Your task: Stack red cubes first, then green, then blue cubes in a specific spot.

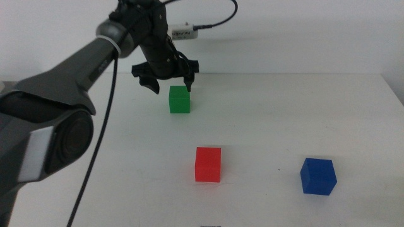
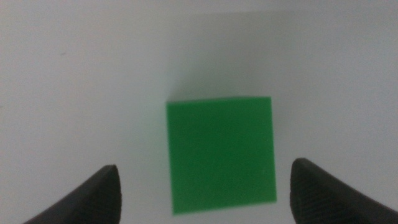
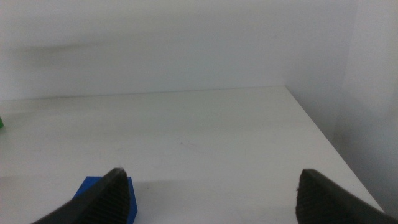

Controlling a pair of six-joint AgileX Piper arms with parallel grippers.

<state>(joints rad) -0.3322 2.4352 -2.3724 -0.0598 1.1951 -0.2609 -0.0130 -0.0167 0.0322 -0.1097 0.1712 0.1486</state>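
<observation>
Taking the red cube (image 1: 207,164) as the landmark, since it sits near the front middle of the white surface (image 1: 303,113), on its own with nothing stacked on it. Just off to its right and about as close to the camera is the blue cube (image 1: 317,176), well apart from it. The right pincer (image 3: 208,186) waits raised near that blue cube, released, jaws partly open, with the blue one showing just by one of its jaws.

Farther back from the red cube and a bit to the left is the green cube (image 1: 179,99), and that's where the action is. The left pincer (image 1: 165,77) hangs right over it, jaws spread and gripping nothing. In the left wrist view the green cube (image 2: 221,154) lies squarely between the two jaws, faces roughly lined up with them, clear gaps on both sides, maybe sitting a touch nearer one jaw.

So I'd say the whole thing turns on a straight drop: cube's directly under the left pincer, no sideways shuffle needed. Left arm's obviously the closer one. Odd thing is the red one hasn't been moved anywhere obvious, so maybe its current place is the stack spot.
</observation>
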